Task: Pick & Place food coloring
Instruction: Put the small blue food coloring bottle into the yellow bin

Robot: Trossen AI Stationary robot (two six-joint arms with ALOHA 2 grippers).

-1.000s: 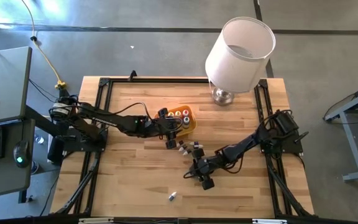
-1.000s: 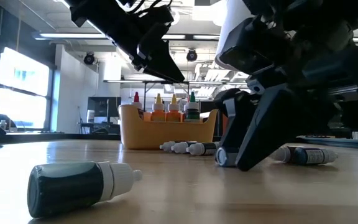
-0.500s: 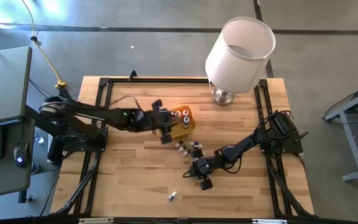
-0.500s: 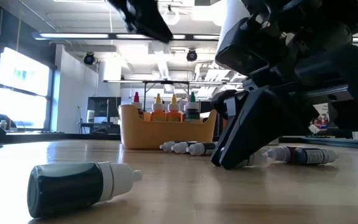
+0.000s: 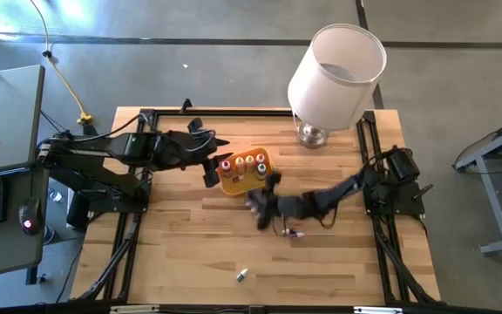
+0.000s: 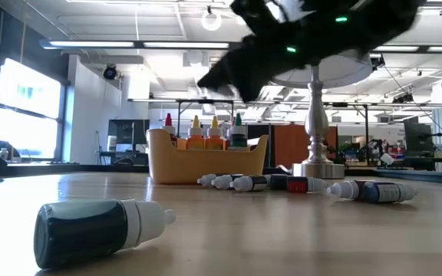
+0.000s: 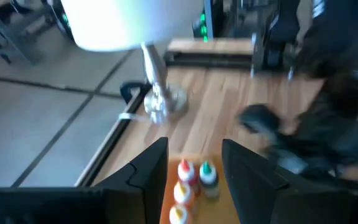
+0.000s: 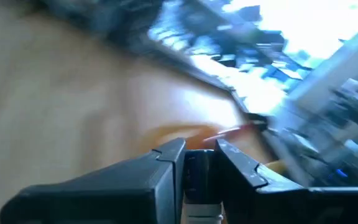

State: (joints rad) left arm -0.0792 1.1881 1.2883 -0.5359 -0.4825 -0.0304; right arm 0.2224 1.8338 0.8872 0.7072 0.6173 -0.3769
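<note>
An orange tray (image 5: pixel 247 179) stands mid-table with several food coloring bottles (image 7: pixel 194 177) upright in it. More bottles (image 6: pixel 298 184) lie on their sides on the wood in front of it. One pinkish bottle (image 5: pixel 290 233) lies apart, and a dark green one (image 6: pixel 98 230) lies near the front edge. My left gripper (image 7: pixel 194 144) hangs open above the tray, at its left end (image 5: pixel 209 174). My right gripper (image 5: pixel 258 205) is raised just near of the tray and is shut on a dark bottle (image 8: pixel 197 171). My right gripper pinches a small dark bottle's body (image 8: pixel 197 163) between its two fingers. The bottle lies along the fingers, and its white end (image 8: pixel 201 208) reaches back toward the wrist. It is lifted clear of the table.
A lamp with a big white shade (image 5: pixel 336 65) stands on its metal base (image 5: pixel 314 133) at the far right of the table. A black frame rail (image 5: pixel 143 166) runs along the table's sides. Bare wood (image 5: pixel 190 253) lies at the near left.
My right gripper has risen off the table and swung fast toward the far edge and the tray, carrying a bottle. My left gripper has gone up and back toward the table's left and far side, staying open.
</note>
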